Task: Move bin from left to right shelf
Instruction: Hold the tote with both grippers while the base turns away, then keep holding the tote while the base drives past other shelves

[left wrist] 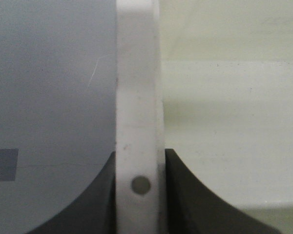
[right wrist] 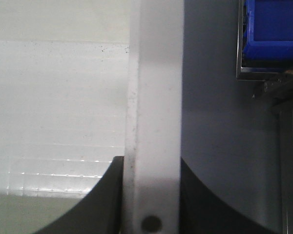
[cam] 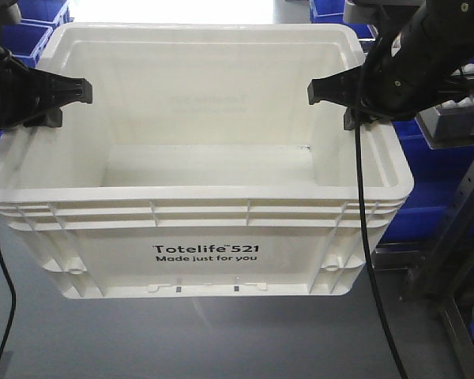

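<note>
The white bin (cam: 205, 253) with black "Totelife 521" print hangs above the grey floor, held between both arms. It is empty inside. My left gripper (cam: 73, 101) is shut on the bin's left rim, with one finger inside the wall and one outside. My right gripper (cam: 325, 96) clamps the right rim the same way. In the left wrist view the white rim (left wrist: 138, 122) runs between the two dark fingers of my left gripper (left wrist: 139, 195). The right wrist view shows the rim (right wrist: 154, 122) pinched by my right gripper (right wrist: 151, 200).
Blue plastic bins (cam: 31, 31) sit on shelving behind the bin at the upper left. A metal shelf frame (cam: 458, 197) with more blue bins (right wrist: 271, 29) stands at the right. Grey floor (cam: 221, 339) lies below.
</note>
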